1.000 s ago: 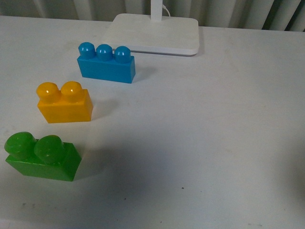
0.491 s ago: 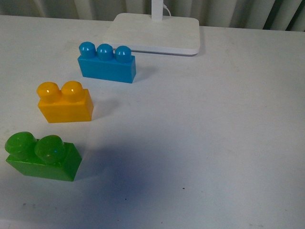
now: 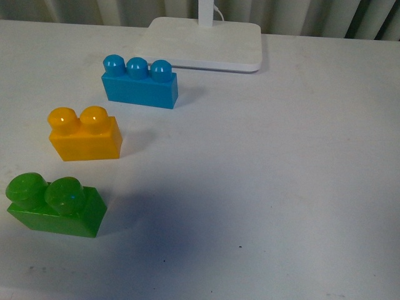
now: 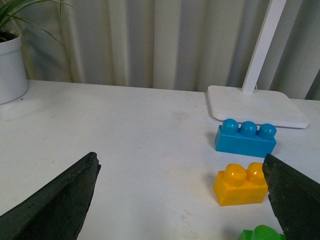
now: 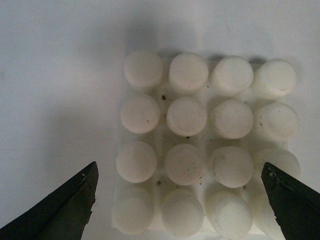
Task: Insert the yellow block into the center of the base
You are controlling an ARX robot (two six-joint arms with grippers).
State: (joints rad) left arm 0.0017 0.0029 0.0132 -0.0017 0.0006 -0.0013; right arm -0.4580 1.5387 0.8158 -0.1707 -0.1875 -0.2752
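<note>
White table [image 3: 281, 187]: carries every item shown. Lamp stand plate [image 3: 206, 44]: smooth, white, at the far edge, with its post rising from it. White pot [image 4: 10, 65]: stands on the table's far corner in the left wrist view and holds a green plant [image 4: 22, 6] whose leaves rise over the rim.

Base [image 5: 186, 116]: flat on the table, seen only in the right wrist view, directly under the camera, with all sixteen studs exposed. Right gripper [image 5: 179, 167]: above the base, jaws spread wide, one dark finger at each side of the plate.

Bricks: three in a slanting row on the left of the front view, none touching. Blue brick [image 3: 140, 84]: three studs, nearest the lamp stand plate. Green brick [image 3: 56, 206]: two studs, nearest the robot. Yellow block [image 3: 85, 137]: upright on the table between them, studs up, free of either gripper.

Left gripper [image 4: 179, 159]: clear of the table, jaws wide, facing the bricks.
</note>
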